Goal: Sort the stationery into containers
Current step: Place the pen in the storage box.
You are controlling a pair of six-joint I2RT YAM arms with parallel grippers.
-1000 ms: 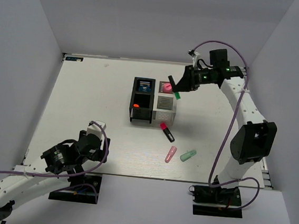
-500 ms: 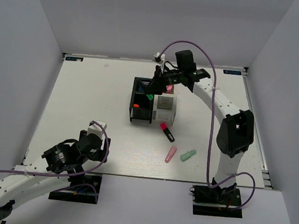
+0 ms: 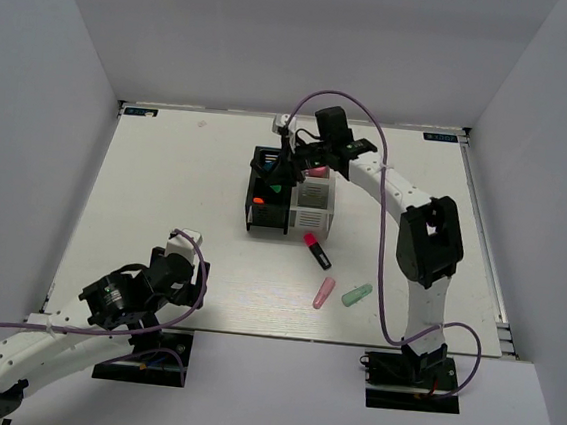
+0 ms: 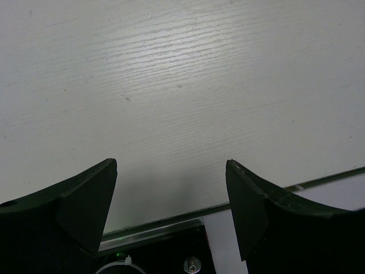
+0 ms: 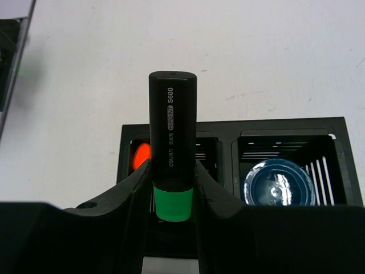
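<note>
My right gripper (image 3: pixel 283 175) is shut on a black marker with a green cap (image 5: pixel 173 165) and holds it slanted, cap down, just above the black organiser (image 3: pixel 261 215). In the right wrist view the gripper (image 5: pixel 173 197) hangs over the organiser's cell that holds an orange-capped marker (image 5: pixel 140 155). The other black cell holds the blue round pot (image 5: pixel 279 182). The white organiser (image 3: pixel 313 213) adjoins it, with a pink tube (image 3: pixel 316 167) in its far cell. A red-capped marker (image 3: pixel 316 250), a pink capsule (image 3: pixel 324 293) and a mint capsule (image 3: pixel 356 295) lie on the table. My left gripper (image 4: pixel 171 165) is open and empty.
The left arm rests low at the near left corner (image 3: pixel 145 295), its gripper over bare table by the front edge rail (image 4: pixel 171 225). White walls enclose the table on three sides. The right arm's purple cable (image 3: pixel 384 212) loops above the table's right half.
My right gripper has carried the green-capped marker leftwards, from beside the white organiser to above the black one. The left arm has not moved.
</note>
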